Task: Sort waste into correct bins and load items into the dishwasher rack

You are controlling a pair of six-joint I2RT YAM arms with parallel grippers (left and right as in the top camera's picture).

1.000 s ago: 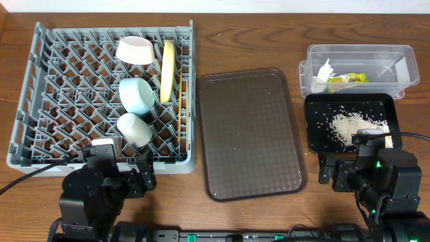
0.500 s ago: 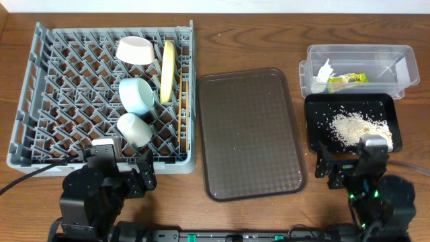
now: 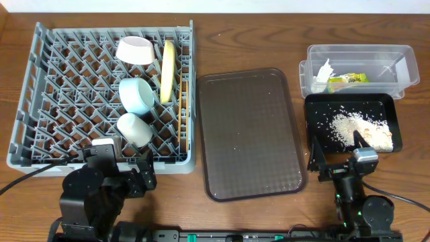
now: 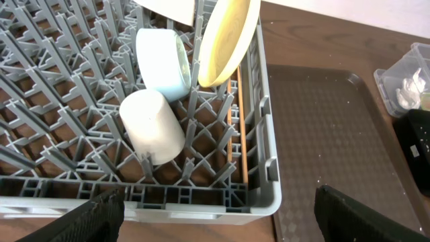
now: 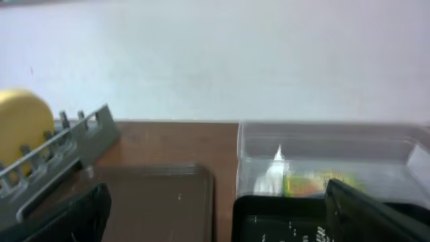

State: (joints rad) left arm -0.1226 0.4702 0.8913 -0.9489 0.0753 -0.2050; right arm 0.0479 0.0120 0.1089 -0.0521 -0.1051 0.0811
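Your right gripper is up over the black tray's front edge, wide and empty; sorting looks done.

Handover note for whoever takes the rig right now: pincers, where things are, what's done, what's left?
Pincers: left pincer and right pincer both open, empty.
Loaded: dishwasher rack holds white bowl, yellow plate, light-blue bowl, cup, chopsticks.
Waste: clear tub holds tissue and wrapper; rice lies in black tray.
Done: sorting and loading look complete.
Left: only stray specks on the brown tray, if they count.
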